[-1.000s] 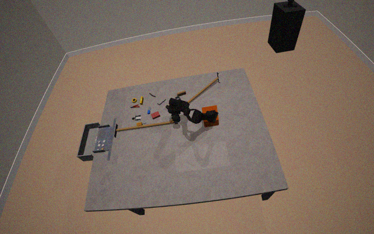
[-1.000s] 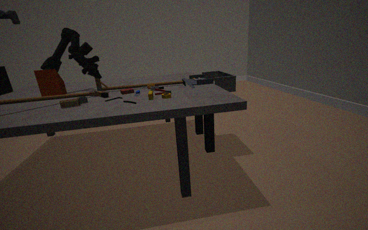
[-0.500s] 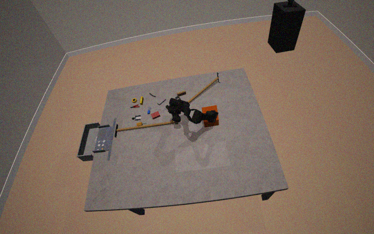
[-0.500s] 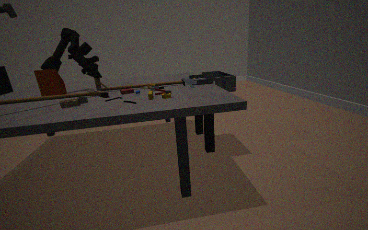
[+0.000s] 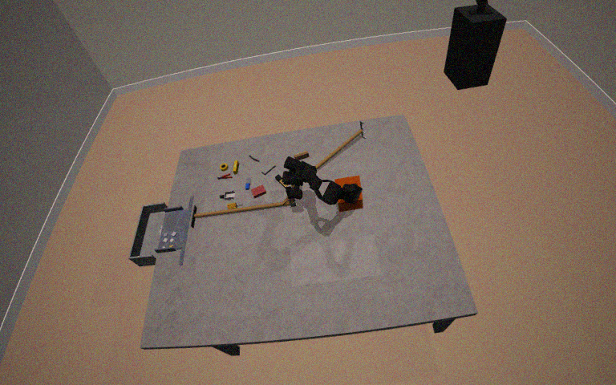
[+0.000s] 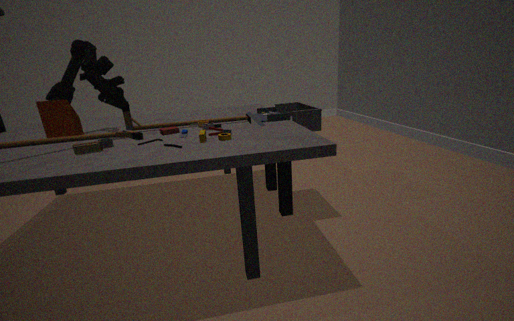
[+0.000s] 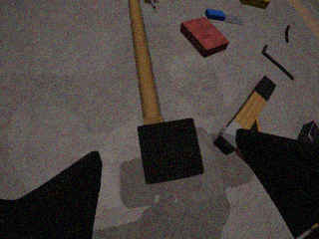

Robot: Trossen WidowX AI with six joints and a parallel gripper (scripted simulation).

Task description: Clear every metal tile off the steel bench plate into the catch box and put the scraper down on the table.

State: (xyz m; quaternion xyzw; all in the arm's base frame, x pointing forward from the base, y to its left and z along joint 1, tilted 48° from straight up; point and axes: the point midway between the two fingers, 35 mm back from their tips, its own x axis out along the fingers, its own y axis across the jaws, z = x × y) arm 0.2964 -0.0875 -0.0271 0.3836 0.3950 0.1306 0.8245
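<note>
My gripper is open. Its fingers stand on either side of the black-topped upright grip at the near end of the long scraper, with gaps on both sides in the wrist view. The scraper's wooden handle lies along the table, and its dark blade is at the near edge of the steel bench plate. Several small pale metal tiles lie on the plate, toward its far end. The dark catch box is beyond the plate; its inside is only partly visible.
A rake-like tool lies behind the arm, its grip near my right finger. A red block, a blue-handled tool and yellow tape lie beside the scraper.
</note>
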